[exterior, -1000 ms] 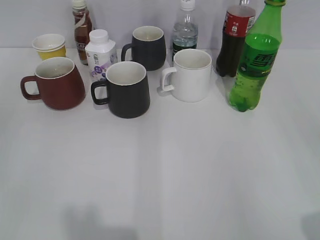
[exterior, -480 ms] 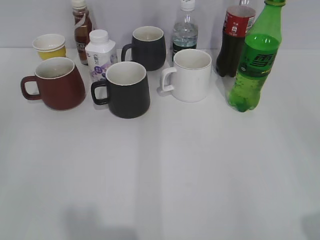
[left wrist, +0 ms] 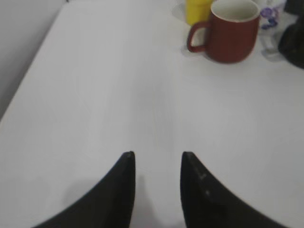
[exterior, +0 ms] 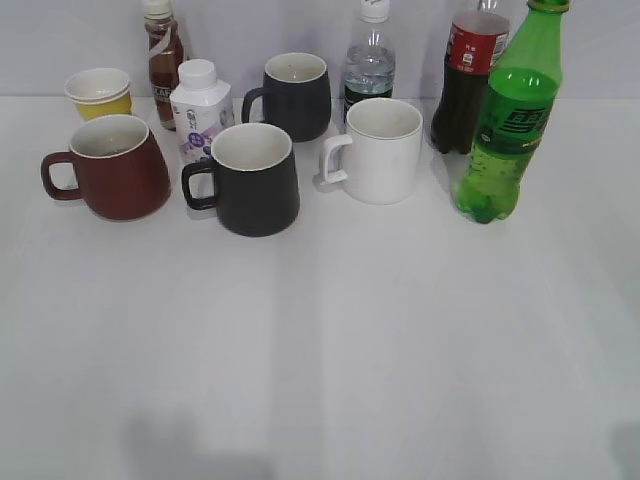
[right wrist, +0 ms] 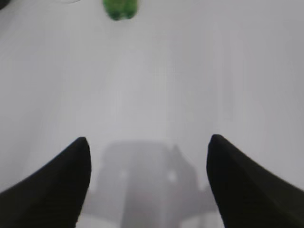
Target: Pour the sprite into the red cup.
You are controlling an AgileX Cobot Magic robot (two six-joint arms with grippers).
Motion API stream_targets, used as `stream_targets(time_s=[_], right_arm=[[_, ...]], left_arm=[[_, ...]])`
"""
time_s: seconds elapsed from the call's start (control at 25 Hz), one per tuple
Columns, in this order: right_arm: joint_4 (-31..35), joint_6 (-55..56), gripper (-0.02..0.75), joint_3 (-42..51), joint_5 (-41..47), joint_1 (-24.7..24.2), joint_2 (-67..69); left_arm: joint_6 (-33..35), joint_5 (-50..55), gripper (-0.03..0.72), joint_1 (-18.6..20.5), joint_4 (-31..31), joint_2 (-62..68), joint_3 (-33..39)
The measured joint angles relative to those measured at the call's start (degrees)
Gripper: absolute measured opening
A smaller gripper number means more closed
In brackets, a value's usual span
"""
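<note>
Right end effector [right wrist: 147,156] spread wide, left end effector [left wrist: 157,166] narrowly parted, both empty above bare matte white worktop [exterior: 330,340]. Nothing begun: no grasp, no pour. Sprite [exterior: 508,120], tall glossy translucent green plastic, upright at far right, cap on. Red cup [exterior: 110,166], squat glazed ceramic, far left, well apart.

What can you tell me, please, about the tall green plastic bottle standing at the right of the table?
The tall translucent green plastic bottle stands upright near the right end of the white table, capped with a green screw cap. A bright green label with dark lettering wraps its middle, and its lobed base rests on the tabletop. The dark cola bottle with a red label stands just behind it to the left. No gripper touches it; the right wrist view shows only its base, far ahead.
</note>
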Motion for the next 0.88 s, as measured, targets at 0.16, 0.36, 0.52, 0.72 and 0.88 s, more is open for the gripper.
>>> stream_targets(time_s=[0.16,0.36,0.52,0.72,0.88], right_arm=[[0.1,0.0,0.568,0.0,0.0,-3.6,-3.3],[0.1,0.0,0.568,0.0,0.1,-4.0,-5.6],[0.1,0.1,0.568,0.0,0.1,-4.0,-5.6],[0.1,0.1,0.568,0.0,0.1,-4.0,-5.7],[0.1,0.1,0.568,0.0,0.1,-4.0,-5.7]], left_arm=[[0.0,0.1,0.256,0.9,0.0,-1.7,0.0],[0.0,0.1,0.256,0.3,0.0,-1.7,0.0],[0.0,0.1,0.256,0.2,0.0,-1.7,0.1],[0.0,0.1,0.256,0.2,0.0,-1.7,0.1],[0.0,0.1,0.256,0.2,0.0,-1.7,0.1]])
